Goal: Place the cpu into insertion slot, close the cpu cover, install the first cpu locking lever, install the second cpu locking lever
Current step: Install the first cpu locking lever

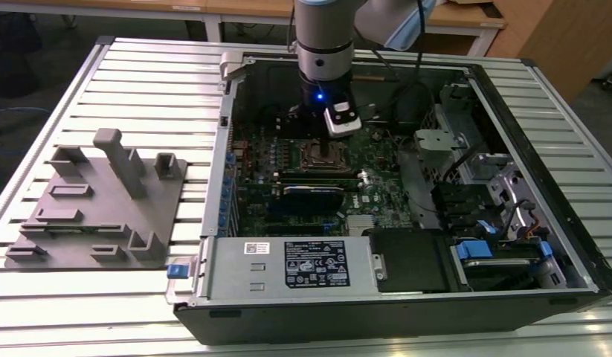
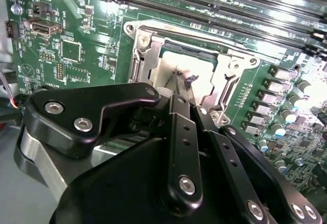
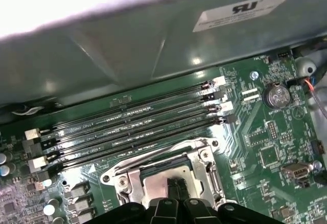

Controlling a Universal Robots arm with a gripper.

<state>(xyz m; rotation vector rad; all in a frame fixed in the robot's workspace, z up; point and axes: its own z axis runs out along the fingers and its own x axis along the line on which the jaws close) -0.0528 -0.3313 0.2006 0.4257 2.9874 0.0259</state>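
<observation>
1. Silver-grey metal marks the cpu (image 2: 176, 73), which lies flat in the insertion slot (image 2: 134, 63) on the green motherboard (image 2: 71, 50). In the exterior view, the slot (image 1: 320, 155) sits toward the far side of the open computer case (image 1: 543, 193), at mid width of the board.
2. The hand (image 2: 179, 83) hangs directly over the cpu. Its black fingers (image 2: 180, 127) are drawn together to a narrow tip, which touches or nearly touches the chip face; contact cannot be confirmed. Nothing is visibly gripped.
3. Step in hand, as a judgement: the chip appears seated, so placement is finishing and the cover step is not yet done.
4. The cpu cover (image 3: 153, 158) shows as a silver frame around the socket. Whether it is fully lowered cannot be told.
5. The next move calls for a clean vertical lift-off so the chip stays seated.
6. Orientation: the cpu is square, with no long axis. Its face points up, and its edges run parallel to the black memory slots (image 3: 133, 124).
7. The grey fixture tray (image 1: 97, 201) rests on the worktop (image 1: 147, 74), left of the case.
</observation>
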